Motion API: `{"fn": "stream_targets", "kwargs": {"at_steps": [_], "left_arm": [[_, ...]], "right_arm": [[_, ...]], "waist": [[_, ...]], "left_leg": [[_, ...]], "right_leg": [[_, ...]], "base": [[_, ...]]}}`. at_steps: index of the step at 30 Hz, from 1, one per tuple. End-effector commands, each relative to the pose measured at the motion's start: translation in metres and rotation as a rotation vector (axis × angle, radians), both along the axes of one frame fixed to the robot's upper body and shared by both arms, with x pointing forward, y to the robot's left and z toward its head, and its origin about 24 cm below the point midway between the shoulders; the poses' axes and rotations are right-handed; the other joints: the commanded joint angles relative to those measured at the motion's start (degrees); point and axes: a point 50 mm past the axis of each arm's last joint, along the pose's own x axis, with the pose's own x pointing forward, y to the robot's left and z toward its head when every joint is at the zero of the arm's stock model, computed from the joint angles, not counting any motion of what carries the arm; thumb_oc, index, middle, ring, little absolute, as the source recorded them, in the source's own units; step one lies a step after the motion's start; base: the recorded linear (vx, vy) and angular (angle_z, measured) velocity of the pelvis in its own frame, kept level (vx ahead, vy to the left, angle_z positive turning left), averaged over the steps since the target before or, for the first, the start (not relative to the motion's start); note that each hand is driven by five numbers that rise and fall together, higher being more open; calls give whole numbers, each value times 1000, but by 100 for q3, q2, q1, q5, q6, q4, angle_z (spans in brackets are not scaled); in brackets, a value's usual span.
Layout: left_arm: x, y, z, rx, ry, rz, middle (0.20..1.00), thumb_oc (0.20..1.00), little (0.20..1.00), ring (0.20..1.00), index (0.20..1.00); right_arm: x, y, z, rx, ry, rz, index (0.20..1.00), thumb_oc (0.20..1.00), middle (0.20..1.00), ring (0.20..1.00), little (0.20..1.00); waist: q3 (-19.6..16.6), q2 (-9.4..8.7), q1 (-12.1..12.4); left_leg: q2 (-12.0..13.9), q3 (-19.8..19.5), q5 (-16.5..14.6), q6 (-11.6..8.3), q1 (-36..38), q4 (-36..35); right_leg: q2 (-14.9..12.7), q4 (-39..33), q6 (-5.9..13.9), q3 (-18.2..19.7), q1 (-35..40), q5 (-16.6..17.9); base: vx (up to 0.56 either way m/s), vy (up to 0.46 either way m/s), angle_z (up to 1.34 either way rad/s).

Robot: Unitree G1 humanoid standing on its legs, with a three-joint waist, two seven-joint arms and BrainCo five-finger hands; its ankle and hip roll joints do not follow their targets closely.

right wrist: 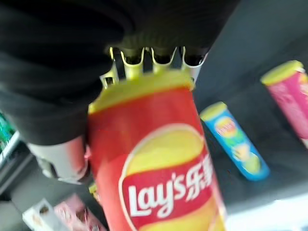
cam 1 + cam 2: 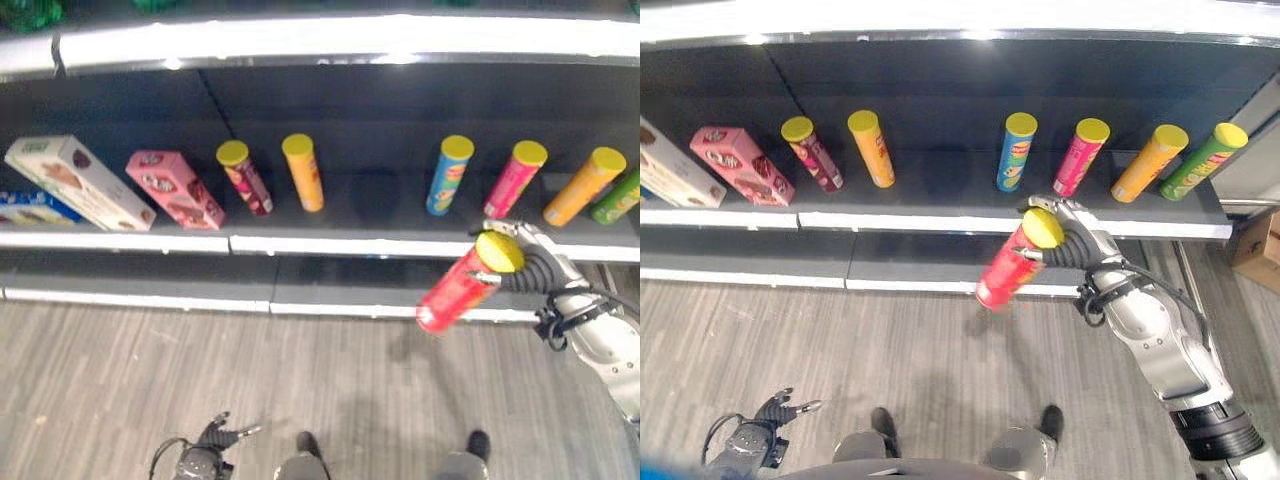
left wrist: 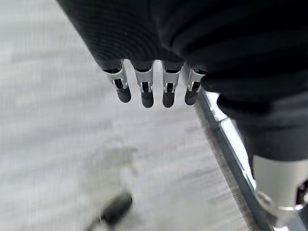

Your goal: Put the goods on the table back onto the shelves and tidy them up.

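In front of the shelf [image 2: 1040, 222], right hand [image 2: 1072, 243] curled round tilted red can [image 2: 1008, 272], yellow lid [image 2: 1043, 227]

The right arm [image 2: 1155, 335] is built from smooth, rounded silver-grey metal shells, with a dark ribbed ring at its upper end. A dark ribbed cover wraps the palm and thumb base of the right hand [image 2: 1072, 243]. The left hand [image 3: 144, 86] wears the same black ribbed cover, and its slim silver fingers [image 3: 167, 89] end in rounded dark tips.
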Motion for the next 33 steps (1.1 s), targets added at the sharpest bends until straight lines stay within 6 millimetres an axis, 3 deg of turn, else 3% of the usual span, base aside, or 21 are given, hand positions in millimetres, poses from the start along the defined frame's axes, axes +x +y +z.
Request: {"fn": "stream_targets", "kwargs": {"at_steps": [1,2,6,12,14,16,17,18,19,21,23,24,27,29,33], "left_arm": [[29,-4,9,11,-78,-37,1000,1000,1000,1000,1000],[33,-8,9,4,-87,-46,1000,1000,1000,1000,1000],[41,-18,9,-25,-107,-57,1000,1000,1000,1000,1000],[37,-30,4,-77,-109,-42,1000,1000,1000,1000,1000],[33,-34,1,-100,-103,-25,1000,1000,1000,1000,1000],[35,-40,2,-124,-118,-25,1000,1000,1000,1000,1000],[36,-40,2,-124,-119,-25,1000,1000,1000,1000,1000],[41,-43,3,-129,-136,-15,1000,1000,1000,1000,1000],[42,-44,3,-133,-141,-6,1000,1000,1000,1000,1000],[39,-44,2,-138,-135,5,1000,1000,1000,1000,1000],[36,-44,0,-133,-125,8,1000,1000,1000,1000,1000],[29,-40,-1,-120,-105,1,1000,1000,1000,1000,1000],[23,-39,-4,-106,-69,-25,1000,1000,1000,1000,1000],[26,-36,-2,-82,-71,-71,1000,1000,1000,1000,1000],[31,-31,4,-68,-106,-63,1000,1000,1000,1000,1000]], "right_arm": [[-5,1,40,-92,-181,34,200,200,200,200,200],[-6,2,41,-77,-187,39,200,200,200,200,200],[-5,3,40,-67,-185,44,200,200,200,200,200],[-3,5,46,-100,-203,51,200,200,200,200,200],[-3,7,49,-111,-206,70,200,200,200,200,200],[-3,10,53,-95,-211,91,200,200,200,200,200],[-3,10,53,-95,-211,91,200,200,200,200,200],[1,11,53,-99,-202,92,200,200,200,200,200],[3,11,51,-102,-195,88,200,200,200,200,200],[5,11,47,-117,-182,76,200,200,200,200,200],[8,12,43,-105,-171,72,200,200,200,200,200],[9,9,41,-124,-175,52,200,200,200,200,200],[10,4,38,-149,-175,9,200,200,200,200,200],[12,0,39,-160,-201,-36,200,200,200,200,200],[17,-8,45,-167,-249,-107,200,200,200,200,200]], "waist": [[-58,115,-115],[-36,140,-159],[80,107,-260],[-45,-63,-62],[-36,-89,-3],[144,-173,60],[140,-163,36],[278,-199,145],[277,-196,162],[183,-207,204],[142,-204,261],[43,-96,320],[-40,32,333],[-40,131,298],[-10,158,339]], "left_leg": [[41,-143,524,100,-373,-678],[-29,-147,455,118,-350,-678],[-149,-259,350,127,-256,-678],[-140,-366,315,29,-162,-678],[-101,-409,269,-38,-128,-475],[24,-595,90,-212,-603,576],[46,-627,55,-216,-656,651],[181,-962,249,-464,-1029,1281],[264,-1111,310,-532,-1164,1305],[402,-1202,306,-496,-1144,829],[507,-1216,489,-498,-1103,469],[652,-1238,639,-439,-1045,-215],[574,-958,752,-439,-795,-584],[250,-722,679,-341,-661,-626],[10,-617,594,-229,-663,-673]], "right_leg": [[892,-313,254,280,270,-692],[1242,-547,197,250,231,-955],[1750,-1083,247,508,-176,-863],[1877,-1555,212,-59,214,-796],[1955,-1567,145,-164,381,-934],[1901,-1517,14,-305,549,-1067],[1910,-1516,9,-331,546,-1071],[1852,-1517,-72,-419,638,-1138],[1844,-1570,-63,-484,686,-1156],[1758,-1626,29,-500,714,-1179],[1688,-1640,82,-469,707,-1201],[1658,-1657,173,-450,728,-1327],[1612,-1640,224,-427,832,-1335],[1354,-1598,291,-359,841,-1142],[1091,-1559,398,-296,684,-926]], "base": [[74,191,4],[61,120,10],[100,22,-5],[67,-113,21],[100,-207,42],[11,-188,26],[-26,-94,51],[24,-12,56],[100,24,55],[215,127,24],[217,161,-6],[191,125,-18],[277,212,-15],[235,267,-18],[140,155,0]]}}
